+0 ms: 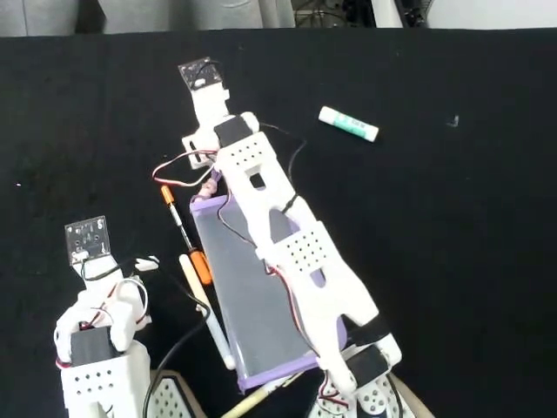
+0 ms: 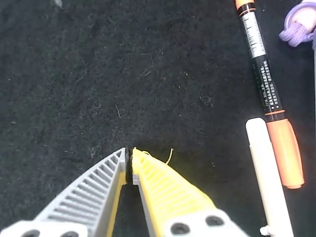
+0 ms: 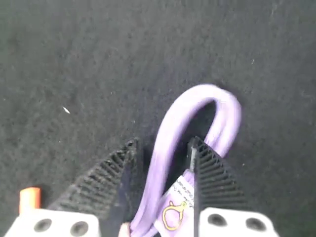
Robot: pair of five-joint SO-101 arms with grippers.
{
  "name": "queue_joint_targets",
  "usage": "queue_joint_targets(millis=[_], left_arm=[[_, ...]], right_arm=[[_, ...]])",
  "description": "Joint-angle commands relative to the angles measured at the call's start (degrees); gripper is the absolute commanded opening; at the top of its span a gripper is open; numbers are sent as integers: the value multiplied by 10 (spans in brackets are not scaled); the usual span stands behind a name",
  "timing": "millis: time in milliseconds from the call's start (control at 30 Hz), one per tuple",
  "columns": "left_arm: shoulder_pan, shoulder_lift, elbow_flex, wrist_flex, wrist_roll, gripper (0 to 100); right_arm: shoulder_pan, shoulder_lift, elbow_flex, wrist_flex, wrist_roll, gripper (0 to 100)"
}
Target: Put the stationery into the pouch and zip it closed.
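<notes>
A grey see-through pouch [image 1: 248, 296] with purple trim lies lengthwise at the table's middle. My right arm stretches over it. At the pouch's far end my right gripper [image 3: 162, 147] stands open, its black fingers [image 3: 210, 165] on either side of one strand of the purple loop strap [image 3: 197, 106]. An orange-capped black marker [image 2: 266, 94] and a white pen [image 2: 266, 168] lie side by side along the pouch's left edge. My left gripper [image 2: 129, 159] is shut and empty, just left of the white pen [image 1: 207, 312]. A white and green glue stick [image 1: 348, 123] lies apart at the far right.
A wooden pencil [image 1: 261, 399] pokes out at the near edge below the pouch. Black cloth [image 1: 452, 244] covers the table, with open room on the right and at the far left. Loose wires [image 1: 178, 165] hang by the right arm's wrist.
</notes>
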Motion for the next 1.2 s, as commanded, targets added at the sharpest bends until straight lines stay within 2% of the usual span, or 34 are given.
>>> queue_joint_targets(millis=[0,367,600,900,1033,1167], left_arm=[[-2,-2,13,-6,-4,30],[-2,-2,13,-6,-5,30],[-2,-2,13,-6,-5,30],[0,-2,13,-6,-3,30],[2,-2,13,-6,-3,30],[2,-2,13,-7,-3,30]], right_arm=[[6,-10,-27,7,-7,170],[6,-9,-23,19,-7,164],[6,-7,-26,18,-4,11],[5,-22,-57,40,3,11],[5,-46,-151,95,50,11],[6,-114,-136,120,75,11]])
